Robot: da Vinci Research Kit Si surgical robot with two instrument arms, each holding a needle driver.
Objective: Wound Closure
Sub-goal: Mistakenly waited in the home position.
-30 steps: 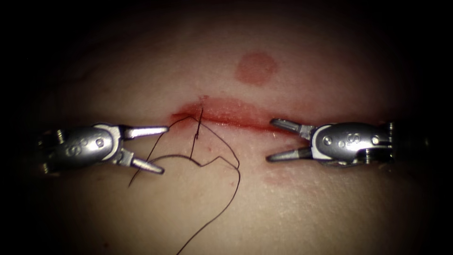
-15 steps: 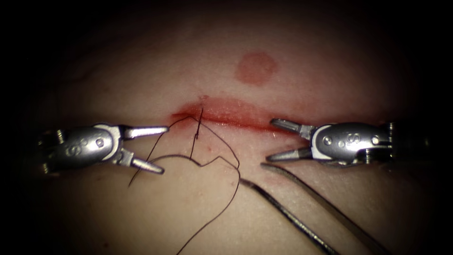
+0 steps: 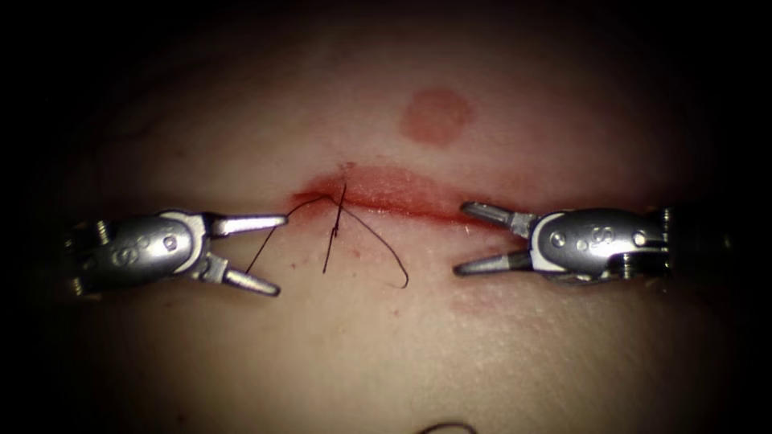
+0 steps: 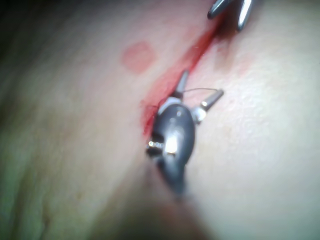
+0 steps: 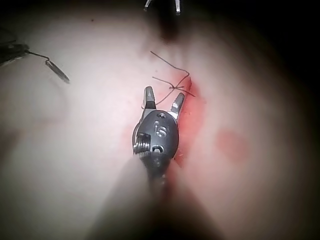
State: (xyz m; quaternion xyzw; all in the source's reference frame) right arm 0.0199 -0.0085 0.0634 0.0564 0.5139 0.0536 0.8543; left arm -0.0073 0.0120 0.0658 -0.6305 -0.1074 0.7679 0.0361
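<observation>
From the endoscope, the left tool [image 3: 269,253] sits left of the cut [image 3: 386,199] with jaws spread wide, holding nothing. The right tool [image 3: 466,239] at the cut's right end gapes the same, empty. A knot [image 3: 336,210] with short thread ends [image 3: 378,241] lies on the tissue [image 3: 402,345]; I can't make out a needle.

In the left wrist view, the left tool [image 4: 200,90] is open beside the red fluid [image 4: 165,85].

In the right wrist view, the right tool [image 5: 162,100] is open just short of the knot [image 5: 177,87]

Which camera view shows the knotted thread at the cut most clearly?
The endoscope view: the knotted thread lies unobstructed at the cut's left end, tails spread. The right wrist view shows it smaller beyond the open jaws; the left wrist view shows one faint strand.
</observation>
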